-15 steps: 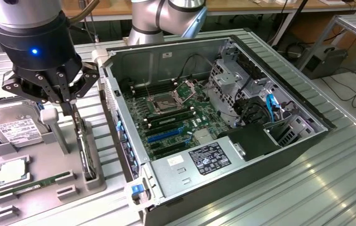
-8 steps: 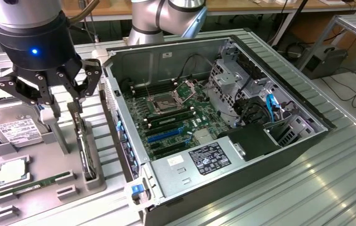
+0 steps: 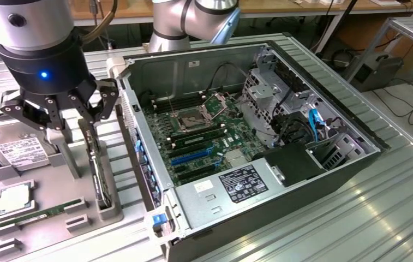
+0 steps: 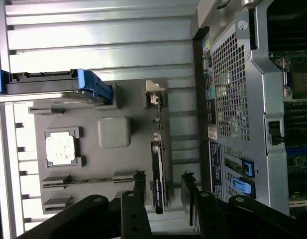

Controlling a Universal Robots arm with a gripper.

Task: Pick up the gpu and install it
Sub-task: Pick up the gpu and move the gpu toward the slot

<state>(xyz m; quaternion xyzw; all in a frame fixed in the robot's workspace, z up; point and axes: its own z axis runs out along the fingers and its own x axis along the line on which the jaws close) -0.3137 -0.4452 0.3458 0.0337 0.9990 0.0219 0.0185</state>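
a: how far are we with the job?

b: not far. the gpu (image 3: 99,174) is not picked up yet. it stands on its thin edge in the grey holder (image 3: 49,185), just beside the open computer case (image 3: 184,71).

a: so nothing is in the computer?

b: no card from us. the blue slots (image 3: 191,155) on the green board look free. picking up and putting in are both left to do.

a: where is our gripper (image 3: 59,117)?

b: it hangs over the holder, above the far end of the gpu. in the wrist view we look straight down on the card, and it lies between the two black fingers (image 4: 139,191).

a: are the fingers pinching it?

b: no. they are spread wide, one on each side, and we see a gap on both sides. they hold nothing.

a: what does the gpu look like?

b: long, thin and dark, like a book seen from its spine. there is a pale metal bit at one end. we think it will be easy to tip, since it stands so narrow. we cannot make out the fan from here.
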